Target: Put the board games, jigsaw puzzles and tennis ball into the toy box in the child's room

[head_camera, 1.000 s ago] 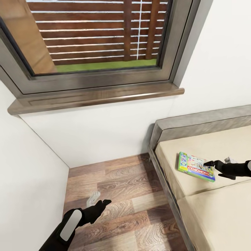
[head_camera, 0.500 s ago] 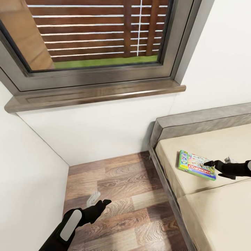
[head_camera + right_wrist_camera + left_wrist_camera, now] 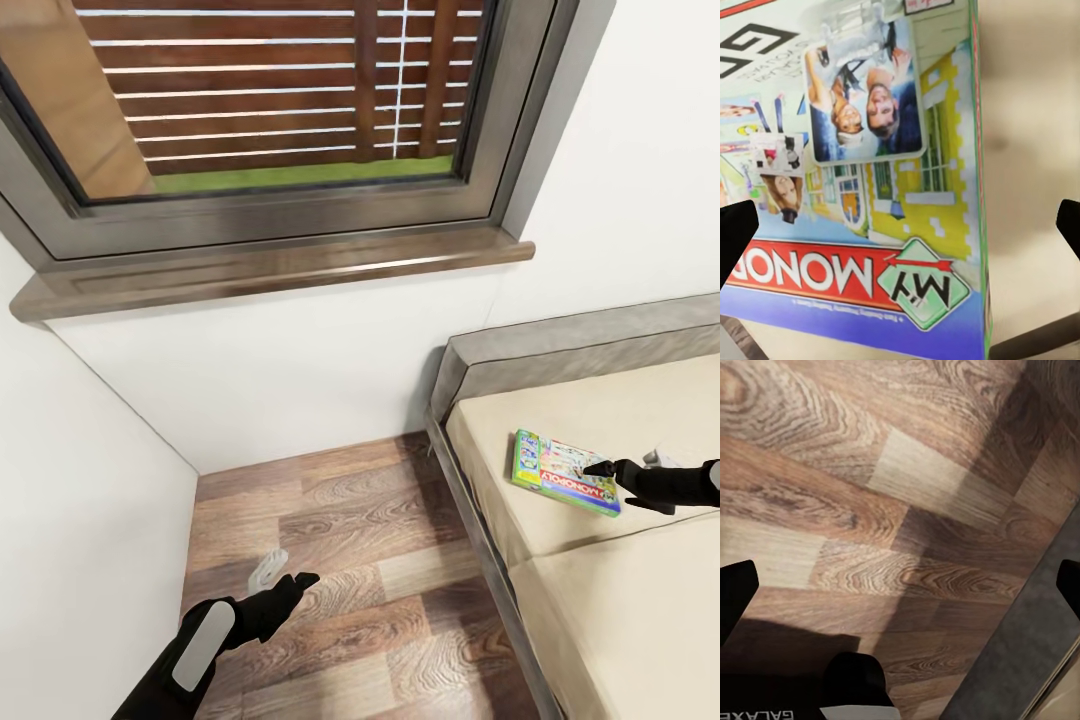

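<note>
One of the board games, a green-edged Monopoly box (image 3: 552,465), lies flat on the beige sheet of the bed (image 3: 620,610) near its headboard. My right gripper (image 3: 610,485) hovers at the box's near right corner, open, with nothing between its fingers. In the right wrist view the box's printed lid (image 3: 870,150) lies between the spread fingertips of the right gripper (image 3: 900,232), with bare sheet beside it. My left gripper (image 3: 290,572) hangs open over the wood-plank floor; in the left wrist view the left gripper (image 3: 900,585) has only planks ahead.
A dark-framed window (image 3: 280,110) with a wooden sill (image 3: 270,270) fills the wall ahead. White walls meet in a corner at the left. The bed's dark grey frame (image 3: 470,520) borders a narrow strip of floor (image 3: 340,560); that frame edge (image 3: 1020,660) shows beside the left gripper.
The whole picture has shifted a little, so the camera moved. Both grippers keep their pose and stay open; the Monopoly box lies where it was.
</note>
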